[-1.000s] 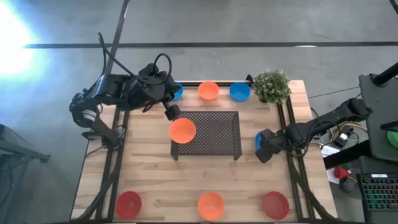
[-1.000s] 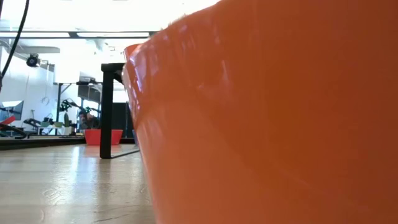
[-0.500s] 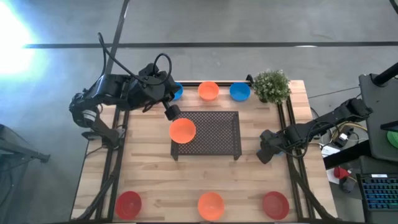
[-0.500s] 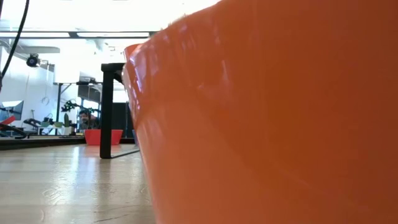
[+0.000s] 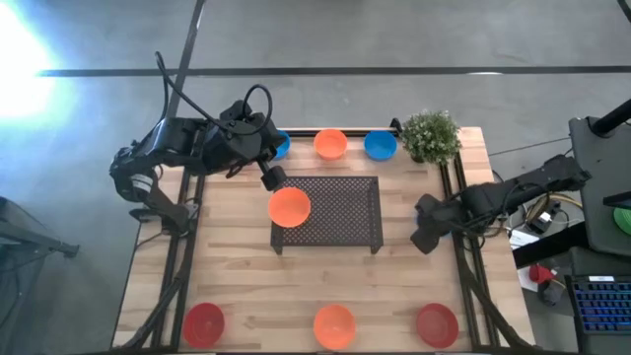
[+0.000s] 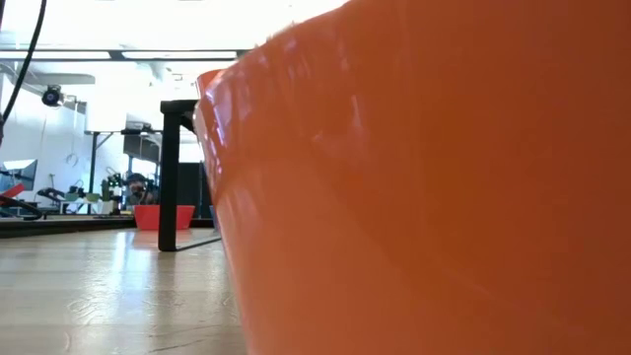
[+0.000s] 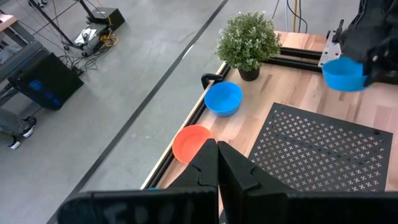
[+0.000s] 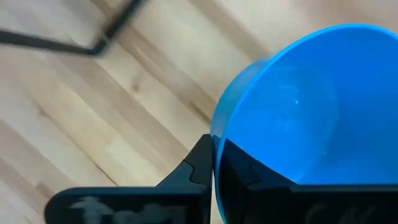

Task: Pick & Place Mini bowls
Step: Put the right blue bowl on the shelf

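Observation:
Mini bowls stand along the table's far edge: an orange one (image 5: pixel 330 144) and a blue one (image 5: pixel 380 145), with another blue one (image 5: pixel 283 147) half hidden by my left arm. An orange bowl (image 5: pixel 289 206) rests on the dark mesh rack (image 5: pixel 335 212). Near the front edge stand a red bowl (image 5: pixel 204 322), an orange bowl (image 5: pixel 334 325) and a red bowl (image 5: pixel 437 324). My right gripper (image 5: pixel 426 237) hangs at the rack's right, shut on a blue bowl (image 8: pixel 298 106). My left gripper (image 5: pixel 273 178) is shut on nothing, above the rack's far left corner. My right gripper pinches the blue bowl's rim (image 8: pixel 216 140), one finger inside the bowl and one outside. The fingers come from above, pointing down. In the left wrist view the blue bowl (image 7: pixel 343 73) hangs below the gripper, clear of the table, its mouth up.
A small green potted plant (image 5: pixel 431 135) stands at the far right corner. In the low view the orange bowl (image 6: pixel 424 197) at the front edge fills most of the picture; a rack leg (image 6: pixel 170 173) and a red bowl (image 6: pixel 165 217) show at the left. Bare wood lies between rack and front bowls.
My right gripper has risen a little beside the rack. The blue bowl, which showed at its left side a second ago, now sits hidden under it in the high view. My left arm has kept still.

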Controlling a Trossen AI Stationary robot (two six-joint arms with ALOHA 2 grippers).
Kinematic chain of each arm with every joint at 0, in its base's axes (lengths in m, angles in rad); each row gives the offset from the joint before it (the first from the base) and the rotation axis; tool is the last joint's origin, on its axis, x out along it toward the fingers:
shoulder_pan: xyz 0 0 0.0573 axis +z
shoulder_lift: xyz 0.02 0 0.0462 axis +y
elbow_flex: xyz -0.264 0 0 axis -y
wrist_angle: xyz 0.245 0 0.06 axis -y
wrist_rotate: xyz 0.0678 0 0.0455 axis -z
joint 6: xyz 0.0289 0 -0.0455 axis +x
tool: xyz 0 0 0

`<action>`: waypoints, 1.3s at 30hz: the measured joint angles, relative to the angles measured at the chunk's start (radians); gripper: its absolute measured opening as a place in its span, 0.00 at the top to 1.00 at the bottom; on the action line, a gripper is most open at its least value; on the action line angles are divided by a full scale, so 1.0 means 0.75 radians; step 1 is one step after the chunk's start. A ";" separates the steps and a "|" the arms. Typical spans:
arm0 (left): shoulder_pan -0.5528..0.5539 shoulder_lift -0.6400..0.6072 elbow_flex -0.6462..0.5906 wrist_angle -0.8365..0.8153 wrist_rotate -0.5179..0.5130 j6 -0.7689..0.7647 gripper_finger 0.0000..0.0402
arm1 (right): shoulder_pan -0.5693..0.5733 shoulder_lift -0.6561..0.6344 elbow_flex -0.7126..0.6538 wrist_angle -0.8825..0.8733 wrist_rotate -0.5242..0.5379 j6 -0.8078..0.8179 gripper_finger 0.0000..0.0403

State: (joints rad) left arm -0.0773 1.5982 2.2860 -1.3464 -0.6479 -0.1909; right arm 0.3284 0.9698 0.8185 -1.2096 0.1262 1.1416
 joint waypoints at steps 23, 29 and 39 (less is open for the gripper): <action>0.000 0.000 -0.001 0.000 0.001 -0.038 1.00 | -0.348 0.601 1.007 -0.109 0.034 -1.318 0.98; 0.000 0.000 -0.002 0.000 0.001 -0.039 1.00 | -0.355 0.833 1.157 -0.093 0.028 -1.598 0.98; 0.000 0.000 -0.002 0.000 0.001 -0.039 1.00 | -0.354 1.140 1.348 -0.095 -0.061 -1.831 0.98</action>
State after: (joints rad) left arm -0.0772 1.5982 2.2848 -1.3464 -0.6474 -0.2203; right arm 0.0626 1.8249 1.8293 -1.2808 0.0805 -0.2316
